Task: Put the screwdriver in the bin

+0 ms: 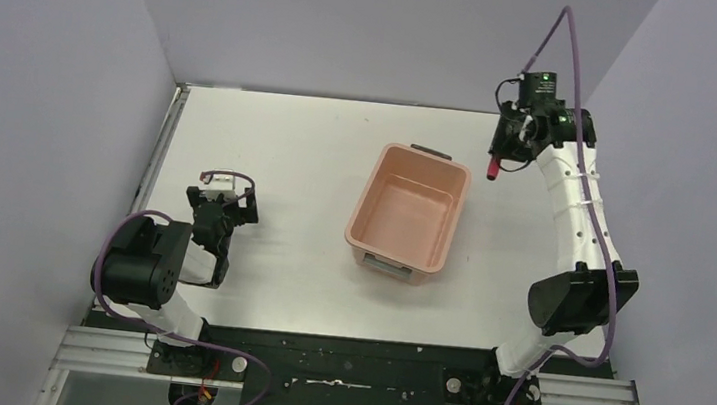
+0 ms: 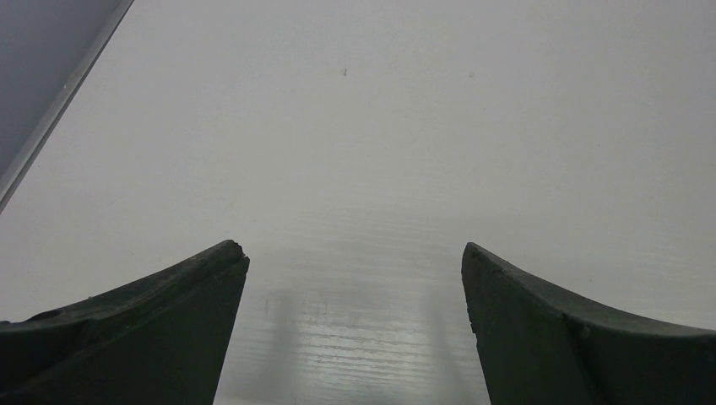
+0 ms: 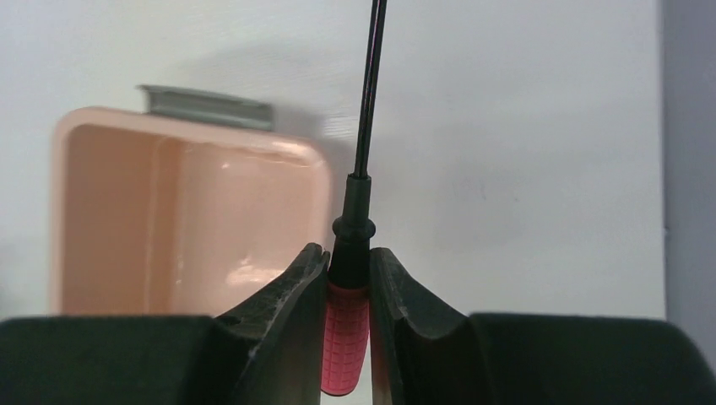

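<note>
The salmon-pink bin [image 1: 407,214] stands open in the middle of the table, with nothing inside it. My right gripper [image 1: 502,157] is raised above the table just right of the bin's far right corner. It is shut on the screwdriver [image 3: 346,333], whose red handle sits between the fingers and whose thin black shaft [image 3: 370,93] points away from the wrist. The red handle end [image 1: 491,170] shows below the gripper in the top view. The bin [image 3: 181,211] lies left of the fingers in the right wrist view. My left gripper [image 1: 217,216] is open and empty, low over bare table [image 2: 355,169].
Grey walls close in the table on the left, back and right. A metal rail [image 1: 169,132] runs along the table's left edge. The bin has dark grey handles at its short ends [image 1: 431,151].
</note>
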Action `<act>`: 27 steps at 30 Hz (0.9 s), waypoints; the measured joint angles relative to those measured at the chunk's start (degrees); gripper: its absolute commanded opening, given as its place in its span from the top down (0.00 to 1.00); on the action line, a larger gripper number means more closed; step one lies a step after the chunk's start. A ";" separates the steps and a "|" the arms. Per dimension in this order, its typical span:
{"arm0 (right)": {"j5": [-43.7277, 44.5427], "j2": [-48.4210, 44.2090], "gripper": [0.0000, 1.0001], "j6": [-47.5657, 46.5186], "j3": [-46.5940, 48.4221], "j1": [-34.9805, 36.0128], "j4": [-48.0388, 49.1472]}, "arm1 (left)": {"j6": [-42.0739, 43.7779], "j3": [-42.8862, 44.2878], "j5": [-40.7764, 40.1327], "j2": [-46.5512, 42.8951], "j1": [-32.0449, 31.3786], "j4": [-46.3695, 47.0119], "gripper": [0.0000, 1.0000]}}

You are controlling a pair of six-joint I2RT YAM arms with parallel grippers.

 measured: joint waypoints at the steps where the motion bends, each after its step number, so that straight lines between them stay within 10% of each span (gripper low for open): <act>1: 0.04 0.02 1.00 0.90 1.36 2.47 -0.48 | 0.00 0.00 0.00 0.00 0.00 0.00 0.03; 10: -0.22 0.72 1.00 8.20 4.85 27.74 4.63 | 0.00 0.00 0.00 0.00 0.00 0.00 0.03; 27: 3.23 -0.74 0.99 13.44 -38.32 29.29 26.88 | 0.00 0.00 0.00 0.00 0.00 0.00 0.03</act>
